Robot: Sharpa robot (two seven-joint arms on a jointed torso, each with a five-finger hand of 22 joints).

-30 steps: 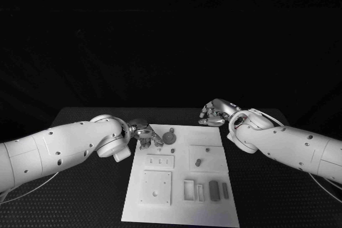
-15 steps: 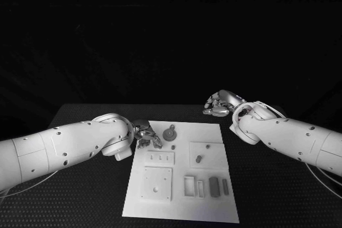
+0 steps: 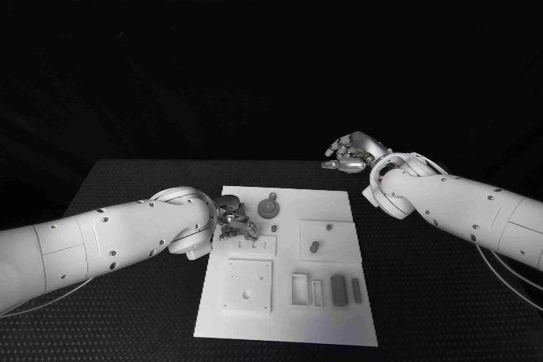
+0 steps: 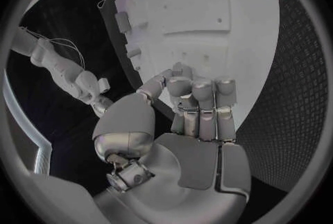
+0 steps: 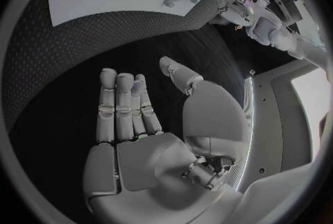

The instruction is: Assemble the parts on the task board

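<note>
Left robot hand (image 3: pixel 235 221), fingers curled on what looks like a small part, over task board (image 3: pixel 289 330) left edge; right robot hand (image 3: pixel 353 153) spread, beyond its far corner

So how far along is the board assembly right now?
Early, by the look of it. Loose parts lie flat on the task board: a round piece near the far edge and bars near the front. The left hand sits at the board's left edge; it seems to hold a small part. The right hand is open over bare table, holding nothing.
</note>
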